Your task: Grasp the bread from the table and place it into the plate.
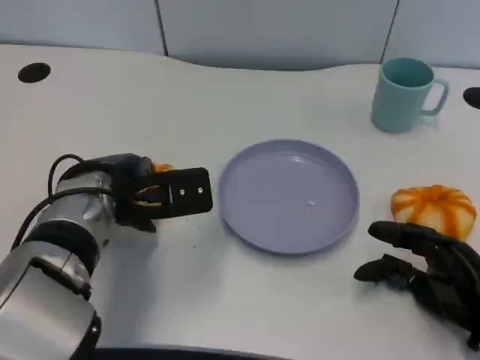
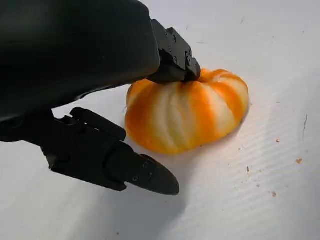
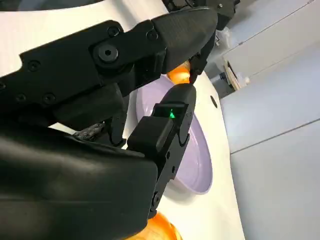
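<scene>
Lower left of the head view: left hand [image 1: 150, 193] lying low on the worktop [image 1: 225, 300], fingers pointing toward the plate [image 1: 289, 196]. Just an orange sliver of the bread [image 1: 162, 167] peeking out past the hand's upper edge, left of the plate and apart from it. In the left wrist view, fingers set either side of the bread, one touching its top, the other clear of its flank; parted, then, and nothing lifted. Grasp step judged in hand, not finished. Next: close firmly on the soft loaf without crushing it, lift, carry rightward over the rim, release at centre. Plate mid-frame, bare. Upper right: teal mug [image 1: 405, 94]. Lower right: a second bread [image 1: 433, 210] on the worktop, right hand [image 1: 424, 262] beside it, spread and holding nothing.
</scene>
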{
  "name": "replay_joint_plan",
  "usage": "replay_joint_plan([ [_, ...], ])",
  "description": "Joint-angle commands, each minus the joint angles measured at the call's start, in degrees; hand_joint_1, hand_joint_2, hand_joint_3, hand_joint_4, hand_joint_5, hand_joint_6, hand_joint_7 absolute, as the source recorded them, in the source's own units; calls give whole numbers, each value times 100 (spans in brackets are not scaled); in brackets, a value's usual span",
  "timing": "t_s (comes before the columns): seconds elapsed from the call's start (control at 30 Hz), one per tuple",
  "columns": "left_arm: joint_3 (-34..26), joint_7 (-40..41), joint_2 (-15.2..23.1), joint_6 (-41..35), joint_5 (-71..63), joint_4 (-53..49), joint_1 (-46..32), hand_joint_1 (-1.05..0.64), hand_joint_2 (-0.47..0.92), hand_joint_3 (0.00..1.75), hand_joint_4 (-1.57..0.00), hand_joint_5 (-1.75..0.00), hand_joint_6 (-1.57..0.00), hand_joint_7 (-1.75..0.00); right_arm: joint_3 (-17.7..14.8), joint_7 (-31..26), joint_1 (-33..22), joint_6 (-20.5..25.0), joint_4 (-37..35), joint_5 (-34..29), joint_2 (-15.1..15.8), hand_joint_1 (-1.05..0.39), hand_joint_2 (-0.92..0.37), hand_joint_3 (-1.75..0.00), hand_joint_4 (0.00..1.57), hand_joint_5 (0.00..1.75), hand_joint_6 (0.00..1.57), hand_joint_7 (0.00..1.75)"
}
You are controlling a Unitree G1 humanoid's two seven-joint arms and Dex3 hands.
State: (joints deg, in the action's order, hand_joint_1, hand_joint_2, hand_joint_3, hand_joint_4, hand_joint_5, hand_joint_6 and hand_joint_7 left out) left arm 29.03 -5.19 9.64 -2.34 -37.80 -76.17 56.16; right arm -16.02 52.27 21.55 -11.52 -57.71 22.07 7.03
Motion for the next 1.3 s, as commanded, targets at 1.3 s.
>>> replay_joint_plan([
  [1.3, 461, 992, -156, 261, -336, -172, -129, -56, 75, 0, -20, -13, -31, 0, -88, 42, -197, 88, -125, 10, 47, -37, -92, -2, 82, 80, 105, 4],
])
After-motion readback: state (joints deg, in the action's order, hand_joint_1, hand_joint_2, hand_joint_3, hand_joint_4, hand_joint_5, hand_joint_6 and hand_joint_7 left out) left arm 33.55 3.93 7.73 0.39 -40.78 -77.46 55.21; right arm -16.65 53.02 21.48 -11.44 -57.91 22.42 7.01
